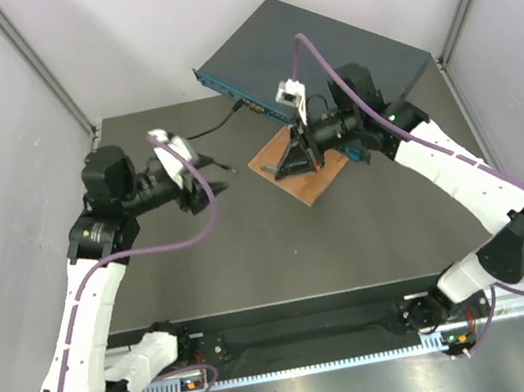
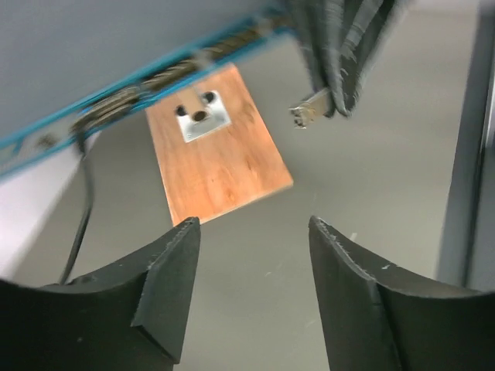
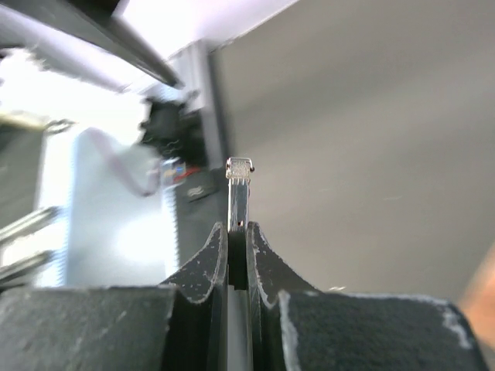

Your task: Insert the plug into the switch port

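A: Switch (image 1: 337, 46)?
B: One flat metal box, dark blue-grey with a teal socket face, lying angled at the far edge of the table (image 1: 251, 249).
A: Plug (image 3: 241, 168)?
B: One. Small clear tip on a flat black stem, pinched tight in the right gripper (image 3: 237, 229), over one brown wooden board (image 1: 325, 177). Left gripper (image 2: 253, 226) is spread wide.

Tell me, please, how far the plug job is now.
Done: the right hand is shut on the plug. In hand: it holds the plug by the wooden board, apart from the switch. To do: pushing it into a port. The left hand is open.
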